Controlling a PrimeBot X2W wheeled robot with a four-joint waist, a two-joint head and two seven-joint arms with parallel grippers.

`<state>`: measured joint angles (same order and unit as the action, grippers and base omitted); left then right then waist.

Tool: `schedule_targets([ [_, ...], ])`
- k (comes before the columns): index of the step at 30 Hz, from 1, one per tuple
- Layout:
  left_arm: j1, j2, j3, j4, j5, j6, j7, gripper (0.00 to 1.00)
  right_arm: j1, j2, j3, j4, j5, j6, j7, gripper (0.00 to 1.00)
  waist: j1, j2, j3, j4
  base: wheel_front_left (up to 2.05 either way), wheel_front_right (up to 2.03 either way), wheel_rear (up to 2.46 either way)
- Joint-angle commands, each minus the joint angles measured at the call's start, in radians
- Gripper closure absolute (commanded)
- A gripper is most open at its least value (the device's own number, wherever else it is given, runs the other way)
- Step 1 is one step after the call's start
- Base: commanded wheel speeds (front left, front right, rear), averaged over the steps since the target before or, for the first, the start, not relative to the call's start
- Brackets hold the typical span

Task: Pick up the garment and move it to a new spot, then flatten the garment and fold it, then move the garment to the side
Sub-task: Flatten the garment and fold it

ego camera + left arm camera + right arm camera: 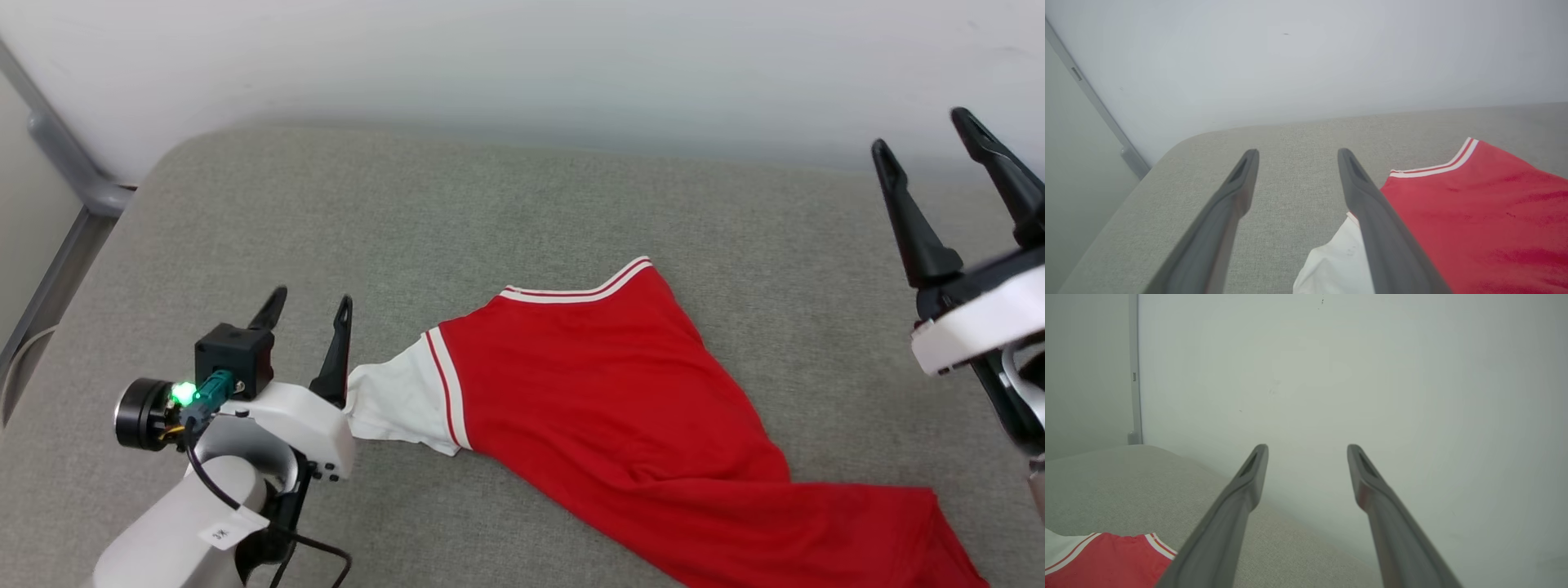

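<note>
grey woven padding [490, 204] is spreading across most of the head view, with a pale wall [522, 57] running along the top and a grey metal rail [69, 167] slanting down the upper left corner. at the lower left the left gripper [314, 296] is standing wide, its two dark fingers pointing up the frame with bare padding between them and nothing held. a green light [184, 394] is glowing on its wrist. the white sleeve [392, 404] of the garment [596, 384] is lying just beside the finger nearer the frame's middle; whether cloth and finger are touching i cannot tell. in the left wrist view that sleeve is passing under the right-hand finger at the bottom. from there the red body is stretching over the padding from the centre to the lower right corner, rumpled, its striped trim [575, 290] showing along the upper edge near the centre. at the right edge the right gripper [920, 131] is hanging with its fingers spread wide and empty, well apart from the garment. in the right wrist view those fingers are standing against the wall, a red corner lying at the lower left.
</note>
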<state>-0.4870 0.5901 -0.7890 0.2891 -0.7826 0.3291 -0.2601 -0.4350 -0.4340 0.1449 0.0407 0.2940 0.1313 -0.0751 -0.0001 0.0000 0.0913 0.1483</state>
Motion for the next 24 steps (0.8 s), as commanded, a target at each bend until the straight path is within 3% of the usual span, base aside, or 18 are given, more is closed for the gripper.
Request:
schedule_targets([
  [1, 0.03, -0.015, 0.04, -0.038, 0.044, 0.024, -0.006, 0.0, -0.039, -0.021, 0.03, 0.015, 0.026, -0.001, 0.03, 0.0, 0.0001, 0.0, 0.015, 0.016, 0.0, 0.0, 0.0],
  [6, 0.127, -0.077, 0.183, -0.145, 0.186, 0.068, -0.006, 0.0, -0.151, -0.098, 0.18, 0.079, 0.153, -0.001, 0.213, 0.0, 0.0001, 0.0, 0.049, 0.044, 0.0, 0.0, 0.0],
  [10, 0.198, -0.136, 0.278, -0.194, 0.281, 0.068, -0.006, 0.0, -0.233, -0.155, 0.319, 0.119, 0.263, -0.001, 0.391, 0.0, 0.0001, 0.0, 0.083, 0.062, 0.0, 0.0, 0.0],
  [17, 0.269, -0.252, 0.385, -0.214, 0.402, 0.005, -0.006, 0.0, -0.348, -0.214, 0.516, 0.185, 0.462, -0.001, 0.709, 0.0, 0.0001, 0.0, 0.145, 0.095, 0.0, 0.0, 0.0],
  [24, 0.266, -0.346, 0.472, -0.21, 0.489, -0.071, -0.006, 0.0, -0.422, -0.185, 0.622, 0.289, 0.513, -0.001, 0.788, 0.0, 0.0001, 0.0, 0.214, 0.129, 0.0, 0.0, 0.0],
])
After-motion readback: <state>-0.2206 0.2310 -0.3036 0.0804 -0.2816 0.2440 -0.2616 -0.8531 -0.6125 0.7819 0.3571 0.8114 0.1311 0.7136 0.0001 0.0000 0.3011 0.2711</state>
